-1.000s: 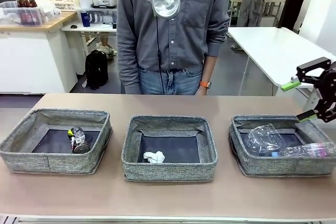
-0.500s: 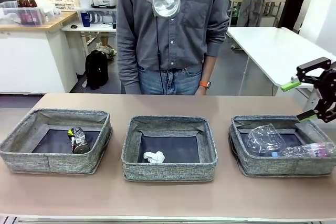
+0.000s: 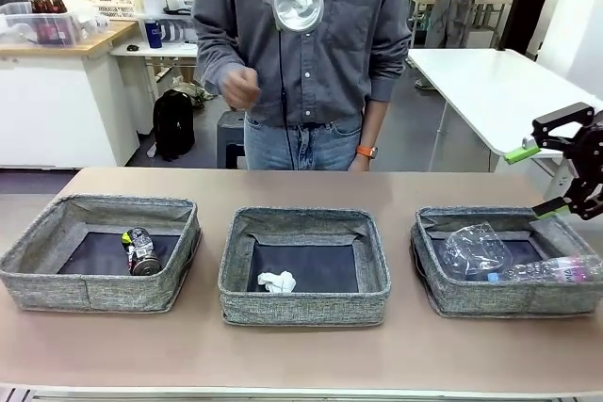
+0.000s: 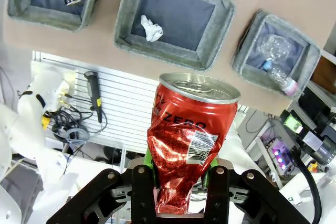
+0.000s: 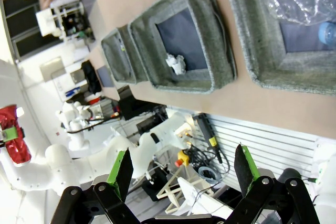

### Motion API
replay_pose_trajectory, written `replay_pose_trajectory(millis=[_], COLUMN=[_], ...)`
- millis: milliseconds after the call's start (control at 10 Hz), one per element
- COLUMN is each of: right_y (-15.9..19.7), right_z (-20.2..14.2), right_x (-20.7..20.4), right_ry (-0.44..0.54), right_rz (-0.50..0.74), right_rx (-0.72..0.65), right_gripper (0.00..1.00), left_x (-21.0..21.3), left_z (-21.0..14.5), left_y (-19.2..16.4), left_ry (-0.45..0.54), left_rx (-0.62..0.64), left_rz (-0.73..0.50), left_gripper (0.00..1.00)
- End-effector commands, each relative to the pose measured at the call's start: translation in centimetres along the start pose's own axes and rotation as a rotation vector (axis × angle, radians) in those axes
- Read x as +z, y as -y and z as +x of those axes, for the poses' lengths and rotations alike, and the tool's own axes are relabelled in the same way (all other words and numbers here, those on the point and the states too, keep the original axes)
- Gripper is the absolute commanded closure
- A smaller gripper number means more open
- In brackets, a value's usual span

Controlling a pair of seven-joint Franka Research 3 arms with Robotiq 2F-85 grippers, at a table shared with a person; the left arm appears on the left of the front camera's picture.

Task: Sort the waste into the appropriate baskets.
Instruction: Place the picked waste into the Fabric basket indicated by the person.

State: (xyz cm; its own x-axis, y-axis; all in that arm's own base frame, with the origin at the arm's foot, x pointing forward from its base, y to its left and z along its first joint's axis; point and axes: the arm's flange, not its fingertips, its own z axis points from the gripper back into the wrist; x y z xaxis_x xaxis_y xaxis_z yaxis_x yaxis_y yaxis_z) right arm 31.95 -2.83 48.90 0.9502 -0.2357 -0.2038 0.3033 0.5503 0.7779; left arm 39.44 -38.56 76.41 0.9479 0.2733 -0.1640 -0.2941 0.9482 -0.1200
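Note:
High above the table, my left gripper [image 4: 181, 174] is shut on the dented red can [image 4: 190, 135]. Three grey baskets sit in a row. The left basket [image 3: 94, 291] holds the dark drink can [image 3: 139, 251]. A white paper wad [image 3: 277, 281] lies in the middle basket [image 3: 301, 308]. In the right basket [image 3: 509, 300] are the clear plastic wrapper and the plastic bottle [image 3: 551, 270]. My right gripper [image 3: 556, 176] hangs open and empty above the right basket's far right corner; its wrist view shows the green fingers [image 5: 122, 174] spread wide.
A person stands at the far side of the table with one hand [image 3: 240, 87] raised to just above the waist. Bare tabletop [image 3: 301, 355] runs in front of the baskets and between them.
The person has shifted slightly and raised a hand from down at the side to just above the waist. Both arms and all the waste have stayed still.

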Motion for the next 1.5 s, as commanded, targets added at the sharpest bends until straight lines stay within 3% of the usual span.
replay_pose_trajectory(millis=[0, 1000, 1200, 1400], right_y=[-0.2, -0.2, -0.2, -0.2], right_z=[0.2, 0.2, 0.2, 0.2], right_x=[0.0, 0.0, 0.0, 0.0], right_ry=[0.003, 0.003, 0.003, 0.003], right_rz=[0.004, 0.004, 0.004, 0.004], right_rx=[0.007, 0.007, 0.007, 0.007], right_gripper=[0.00, 0.00, 0.00, 0.00], left_x=[0.3, 0.0, -2.2, -5.8], left_z=[-0.2, 0.0, 1.9, 5.0], left_y=[-0.2, 0.0, -2.8, -8.6], left_ry=[0.008, 0.000, 0.218, 0.325], left_rx=[0.002, 0.000, -0.082, -0.054], left_rz=[0.001, 0.000, 0.100, 0.120], left_gripper=[0.65, 0.65, 0.65, 0.65])
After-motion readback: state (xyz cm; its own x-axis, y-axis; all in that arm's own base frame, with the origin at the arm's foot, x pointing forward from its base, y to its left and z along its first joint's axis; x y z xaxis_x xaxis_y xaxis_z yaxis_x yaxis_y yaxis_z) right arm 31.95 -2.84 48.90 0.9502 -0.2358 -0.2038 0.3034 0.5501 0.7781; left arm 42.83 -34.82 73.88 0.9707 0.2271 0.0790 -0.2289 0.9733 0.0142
